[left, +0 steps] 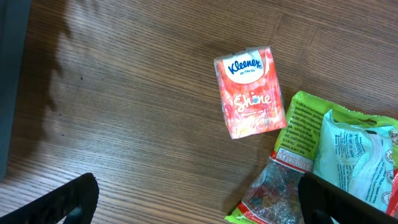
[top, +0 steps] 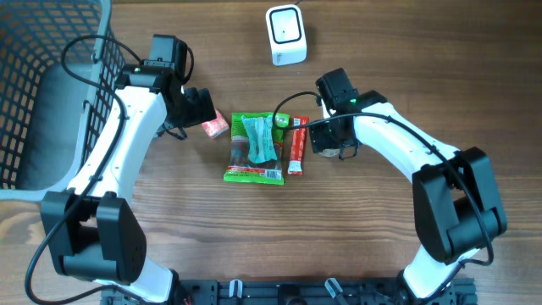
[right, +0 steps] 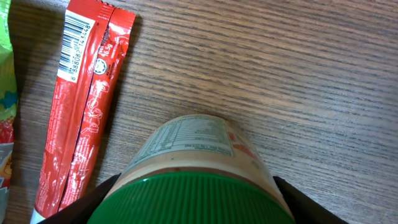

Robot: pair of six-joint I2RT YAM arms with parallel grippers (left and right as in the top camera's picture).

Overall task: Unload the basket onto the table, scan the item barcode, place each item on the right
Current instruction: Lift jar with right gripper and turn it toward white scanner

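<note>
Surface (top: 356, 254): brown wood grain, carrying everything here.
Basket (top: 25, 42): grey-blue plastic with slotted sides, at the far left edge, well apart from the goods.
Right arm: white with black joints, reaching in from the right, and its right claw (top: 336, 135) is down over the jar.
Right claw state: clenched on the jar, with one dark finger (right: 93, 202) pressed to each side of the green lid.
Left arm: same build, coming in beside the basket, with its left claw (top: 201, 106) hanging above the tissue pack.
Left claw state: released, with both fingers (left: 68, 199) spread wide and nothing between them.
Snack bag (top: 254, 174): green, lying flat at the middle of the surface.
Scanner (top: 285, 34): small white box at the far edge, well apart from the jar.
Jar (right: 186, 149): the item for scanning, with a ribbed green lid and a pale label. It sits right of the red sachet and near it. I cannot tell whether it has left the wood.
Teal packet (top: 261, 140): lies on top of the snack bag.
Red sachet (right: 84, 112): a long, thin stick just beside the bag's right edge, lying barcode end up.
Tissue pack (left: 250, 92): orange-red Kleenex, flat on the wood, close to the bag's upper left corner.
</note>
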